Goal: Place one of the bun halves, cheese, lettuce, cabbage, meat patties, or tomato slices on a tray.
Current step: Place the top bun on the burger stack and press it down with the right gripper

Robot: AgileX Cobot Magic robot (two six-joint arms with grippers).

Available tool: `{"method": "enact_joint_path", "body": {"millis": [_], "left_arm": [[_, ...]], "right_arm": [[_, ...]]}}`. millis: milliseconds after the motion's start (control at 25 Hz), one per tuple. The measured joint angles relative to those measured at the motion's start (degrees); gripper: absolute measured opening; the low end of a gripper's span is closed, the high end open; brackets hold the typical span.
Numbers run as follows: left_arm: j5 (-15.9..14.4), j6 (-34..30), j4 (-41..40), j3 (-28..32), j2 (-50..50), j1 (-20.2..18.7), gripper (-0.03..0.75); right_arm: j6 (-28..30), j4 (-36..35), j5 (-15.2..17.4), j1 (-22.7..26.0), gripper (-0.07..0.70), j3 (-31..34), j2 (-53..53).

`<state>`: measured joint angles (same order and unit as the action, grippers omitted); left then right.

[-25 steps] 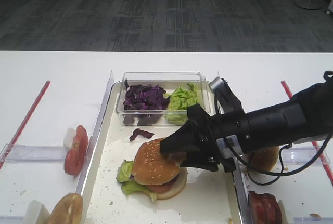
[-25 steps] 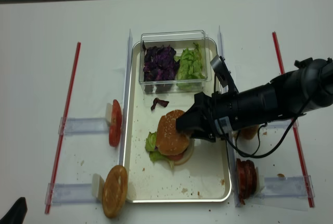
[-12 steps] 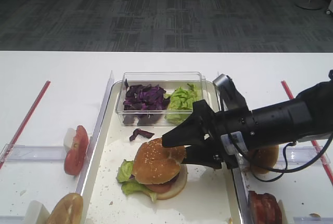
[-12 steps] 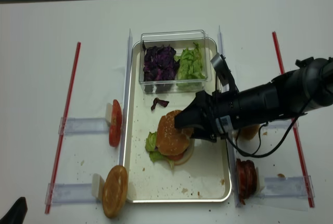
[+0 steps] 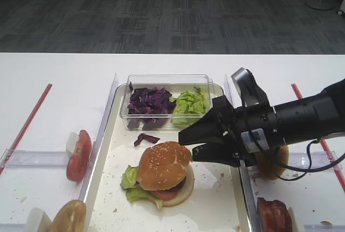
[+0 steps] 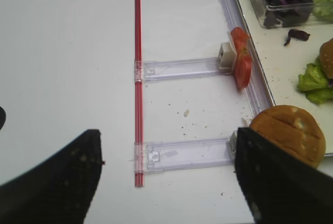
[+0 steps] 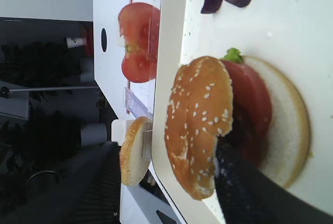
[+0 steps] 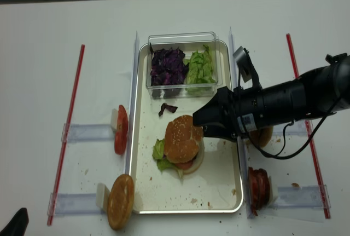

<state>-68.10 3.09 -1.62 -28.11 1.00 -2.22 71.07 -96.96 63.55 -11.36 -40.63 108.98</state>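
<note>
We saw the tray [image 8: 143, 137] lying lengthwise at the middle of the white table [image 8: 44, 55], a clear tub [image 8: 183, 38] at its far end holding purple cabbage [image 8: 167, 65] beside green lettuce [image 8: 199, 67]. The right arm [image 8: 306, 96] reached in from the right, its gripper [image 8: 199, 126] just beside the stacked burger, jaws parted and holding nothing. The sesame bun top [image 8: 180, 138] sat free on the stack in the tray's middle, over a tomato slice [image 7: 255, 104], lettuce and the pale bottom bun [image 7: 291, 130]. A glossy bun [image 8: 121, 200] and another tomato slice [image 8: 120, 129] stood in holders left of the tray; meat patties [image 8: 258, 184] stood to its right. Of the left gripper [image 6: 166, 182] we saw only two dark fingers [image 6: 57, 182] set wide apart, empty.
</note>
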Motion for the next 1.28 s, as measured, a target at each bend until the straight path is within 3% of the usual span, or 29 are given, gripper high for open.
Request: {"method": "enact_joint_path", "body": {"millis": [600,840,1000,1280], "left_arm": [[0.0,0.0,0.0,0.0,0.0,0.0,0.492],[0.0,0.0,0.0,0.0,0.0,0.0,0.492],[0.0,0.0,0.0,0.0,0.0,0.0,0.492],[0.0,0.0,0.0,0.0,0.0,0.0,0.492]], "right_arm": [[-0.24,1.88,-1.68,0.0,0.436,0.0,-0.48],[-0.24,2.8,0.11,0.0,0.438,-0.93,-0.59],[-0.13,5.27,0.11,0.0,0.493,-3.13,-2.99],[-8.41,15.55,-0.2,0.0,0.563,-10.42,-6.88]]}}
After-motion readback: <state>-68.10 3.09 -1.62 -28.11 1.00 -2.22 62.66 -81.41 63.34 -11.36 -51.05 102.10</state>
